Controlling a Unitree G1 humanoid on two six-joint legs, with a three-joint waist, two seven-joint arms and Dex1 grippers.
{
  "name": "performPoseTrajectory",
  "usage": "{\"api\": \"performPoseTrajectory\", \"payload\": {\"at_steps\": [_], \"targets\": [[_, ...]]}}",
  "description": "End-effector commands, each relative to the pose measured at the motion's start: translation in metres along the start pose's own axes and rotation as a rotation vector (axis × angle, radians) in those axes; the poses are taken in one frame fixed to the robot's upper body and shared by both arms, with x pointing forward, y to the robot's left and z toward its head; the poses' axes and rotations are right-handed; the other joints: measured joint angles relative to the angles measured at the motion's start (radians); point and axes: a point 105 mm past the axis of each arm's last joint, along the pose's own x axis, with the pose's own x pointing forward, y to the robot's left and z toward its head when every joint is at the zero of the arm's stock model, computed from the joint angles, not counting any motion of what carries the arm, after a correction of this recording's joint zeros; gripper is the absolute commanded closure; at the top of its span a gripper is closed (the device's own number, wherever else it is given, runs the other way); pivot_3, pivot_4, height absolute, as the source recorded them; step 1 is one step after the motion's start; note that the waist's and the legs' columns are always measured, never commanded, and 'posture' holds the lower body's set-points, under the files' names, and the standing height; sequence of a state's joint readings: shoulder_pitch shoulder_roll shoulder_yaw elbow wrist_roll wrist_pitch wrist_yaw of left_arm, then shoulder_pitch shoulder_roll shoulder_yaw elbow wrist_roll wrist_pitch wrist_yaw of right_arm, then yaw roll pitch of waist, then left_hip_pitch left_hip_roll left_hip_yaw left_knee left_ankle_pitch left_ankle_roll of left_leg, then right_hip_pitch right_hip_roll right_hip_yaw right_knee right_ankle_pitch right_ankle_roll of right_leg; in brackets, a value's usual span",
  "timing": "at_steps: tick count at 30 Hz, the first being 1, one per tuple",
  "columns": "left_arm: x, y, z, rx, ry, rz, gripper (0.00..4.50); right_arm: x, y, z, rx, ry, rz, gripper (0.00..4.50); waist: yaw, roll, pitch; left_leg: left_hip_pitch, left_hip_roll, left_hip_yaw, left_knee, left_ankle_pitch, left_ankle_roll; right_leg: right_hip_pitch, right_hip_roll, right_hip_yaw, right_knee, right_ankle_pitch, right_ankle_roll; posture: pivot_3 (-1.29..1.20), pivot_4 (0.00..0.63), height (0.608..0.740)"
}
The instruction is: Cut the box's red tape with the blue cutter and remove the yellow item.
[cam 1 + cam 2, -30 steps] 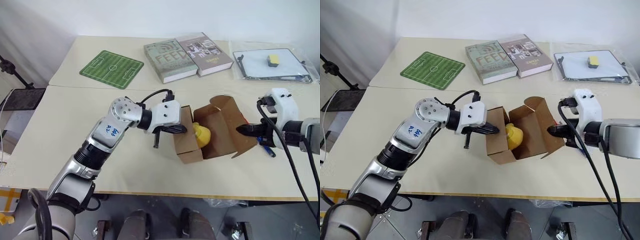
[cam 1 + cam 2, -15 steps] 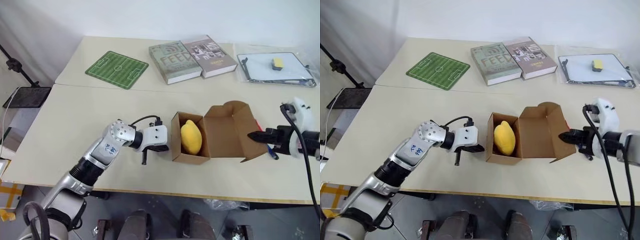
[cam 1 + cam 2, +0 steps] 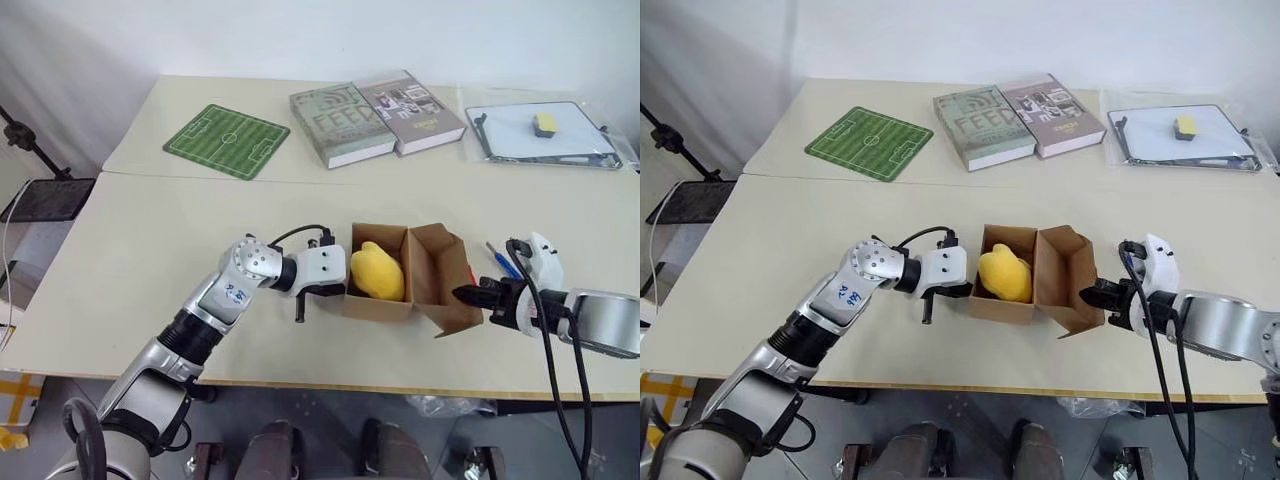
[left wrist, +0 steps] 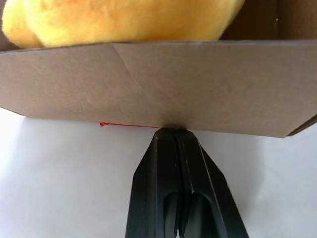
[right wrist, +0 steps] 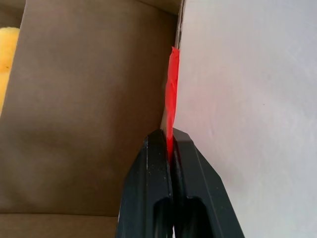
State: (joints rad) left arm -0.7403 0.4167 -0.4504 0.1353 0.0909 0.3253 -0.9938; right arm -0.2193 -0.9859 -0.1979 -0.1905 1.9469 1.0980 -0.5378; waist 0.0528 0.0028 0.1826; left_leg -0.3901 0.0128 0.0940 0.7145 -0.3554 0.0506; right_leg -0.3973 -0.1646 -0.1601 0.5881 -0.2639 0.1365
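Over the last second the box (image 3: 400,275) went from held up and tilted between the two arms to sitting flat on the table (image 3: 150,250), open side up, with both arms lower. A second ago it was raised with the flaps splayed; half a second ago it stood nearly upright with the lid swung out to the right; at this moment it lay low and the lid flap stood folded up at the right end. Read: tape already cut, box open and parked, only pulling the yellow item (image 3: 376,271) was left, so the task looked close to done. Left gripper (image 3: 337,291) was clenched, its tips against the bottom edge of the box's left wall; the left wrist view showed shut fingers (image 4: 176,163) meeting the cardboard with nothing visibly between them, so it looked more like bracing than a grasp. Right gripper (image 3: 463,296) was closed on the edge of the right flap, pinching the strip of red tape (image 5: 172,89) stuck along that edge. The yellow item sat inside the box's left compartment, just beyond the wall from the left gripper and well apart from the right one, with the inner flap between. The blue cutter (image 3: 501,259) lay on the table just behind the right gripper, untouched. Either gripper would have had to release first to reach in.
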Motion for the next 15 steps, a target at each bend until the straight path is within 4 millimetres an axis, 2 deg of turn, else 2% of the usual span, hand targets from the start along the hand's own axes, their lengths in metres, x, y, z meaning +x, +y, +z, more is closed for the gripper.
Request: {"api": "performPoseTrajectory", "payload": {"at_steps": [1, 2, 5, 9, 15], "targets": [[-0.001, 0.005, 0.008, 0.011, -0.023, 0.025, 4.5, -0.008, 0.005, 0.016, -0.125, -0.093, -0.042, 4.47, 0.0, 0.0, 0.0, 0.0, 0.0, 0.0, 0.0, 0.0, 0.0, 0.0, 0.0, 0.0, 0.0, 0.0, 0.0, 0.0, 0.15, 0.74], [-0.001, 0.005, 0.007, 0.002, -0.026, 0.029, 4.5, -0.01, 0.005, 0.022, -0.15, -0.134, -0.054, 4.47, 0.0, 0.0, 0.0, 0.0, 0.0, 0.0, 0.0, 0.0, 0.0, 0.0, 0.0, 0.0, 0.0, 0.0, 0.0, 0.0, 0.15, 0.74], [-0.007, 0.008, 0.006, -0.051, -0.043, 0.058, 4.5, -0.016, 0.008, 0.017, -0.229, -0.122, -0.011, 3.85, 0.0, 0.0, 0.0, 0.0, 0.0, 0.0, 0.0, 0.0, 0.0, 0.0, 0.0, 0.0, 0.0, 0.0, 0.0, 0.0, 0.15, 0.74], [-0.014, 0.009, 0.008, -0.101, -0.071, 0.081, 4.5, -0.026, 0.013, 0.03, -0.314, -0.209, 0.036, 2.48, -0.003, 0.0, 0.0, 0.0, 0.0, 0.0, 0.0, 0.0, 0.001, 0.0, 0.0, 0.0, 0.0, 0.0, 0.0, 0.0, 0.15, 0.74], [-0.022, 0.013, -0.001, -0.138, -0.061, 0.132, 4.5, -0.046, 0.004, 0.05, -0.458, -0.263, 0.045, 0.35, -0.002, 0.0, 0.0, 0.0, 0.0, 0.0, 0.0, -0.001, 0.001, 0.0, 0.0, 0.0, 0.0, 0.0, 0.0, 0.0, 0.15, 0.74]]}}
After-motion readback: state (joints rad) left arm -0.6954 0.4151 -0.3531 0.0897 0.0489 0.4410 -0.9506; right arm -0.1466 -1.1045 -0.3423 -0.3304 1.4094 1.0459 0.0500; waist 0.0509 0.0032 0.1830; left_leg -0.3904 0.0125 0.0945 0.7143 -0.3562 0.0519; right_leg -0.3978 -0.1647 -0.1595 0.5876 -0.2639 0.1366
